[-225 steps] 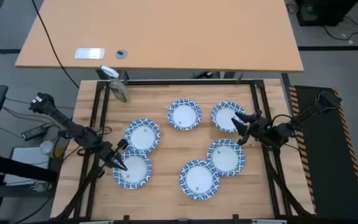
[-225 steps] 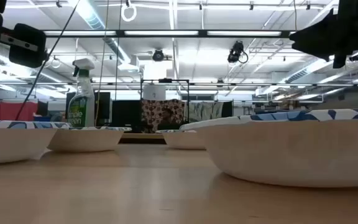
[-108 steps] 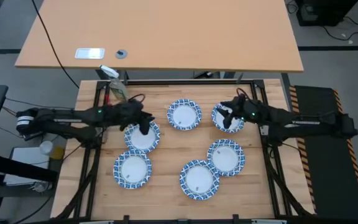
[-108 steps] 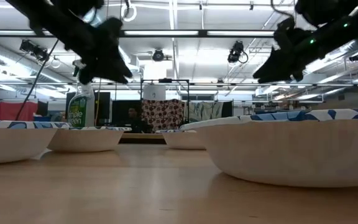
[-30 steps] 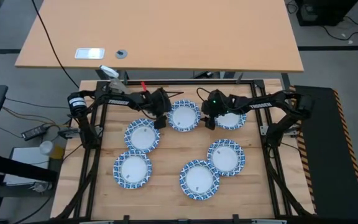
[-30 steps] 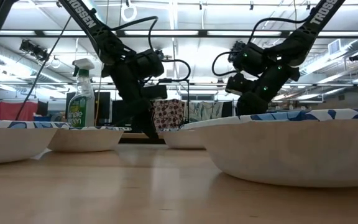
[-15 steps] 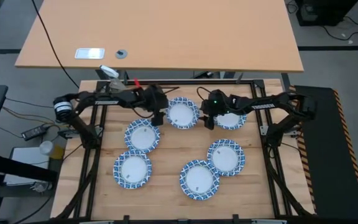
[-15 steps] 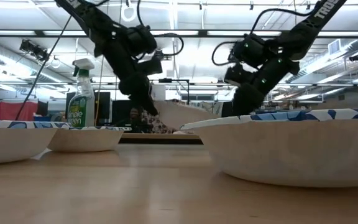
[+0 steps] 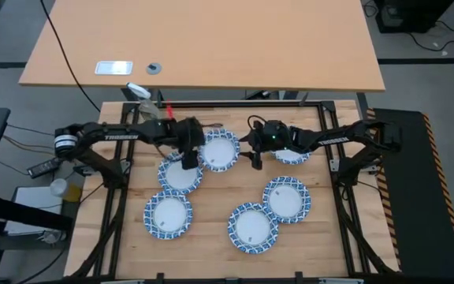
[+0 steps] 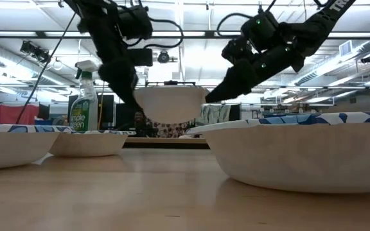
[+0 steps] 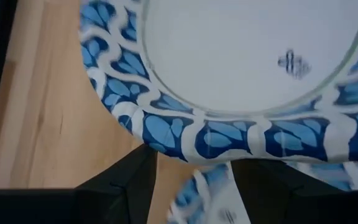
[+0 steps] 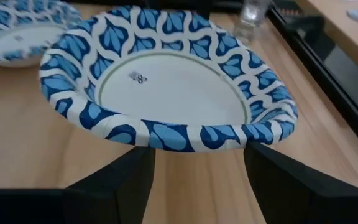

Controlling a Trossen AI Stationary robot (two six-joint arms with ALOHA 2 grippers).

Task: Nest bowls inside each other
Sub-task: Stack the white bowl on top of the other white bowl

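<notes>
One blue-rimmed white bowl [image 9: 217,150] hangs level above the table [image 9: 211,197] between my two grippers; in the low view this bowl [image 10: 170,102] is clear of the wood. My left gripper [image 9: 191,156] stands open at its left side and my right gripper [image 9: 252,154] open at its right side. Several other bowls rest on their bases: two at the left [image 9: 181,173] [image 9: 169,214], two at the right front [image 9: 251,227] [image 9: 287,197], and one [image 9: 294,151] partly hidden under my right arm. My left gripper has its two spread fingers [image 11: 129,180] under the bowl's patterned rim [image 11: 166,134] on its left side, slanting down from the table's left. The bowl is lifted clear and level. My right gripper has its spread fingers [image 12: 129,171] under the rim [image 12: 135,134] on the bowl's right side, coming from the table's right and tipped slightly down. The bowl spans between the two grippers.
A spray bottle [image 10: 83,106] stands at the table's far left corner. Black frame rails [image 9: 128,142] run along the table's left, right and far edges. Bare wood lies in the middle of the table [image 9: 219,197].
Both grippers have come down and moved toward each other with the bowl between them. The bowl has come off the table, tipped up at one side on the way, and now hangs level and clear.
</notes>
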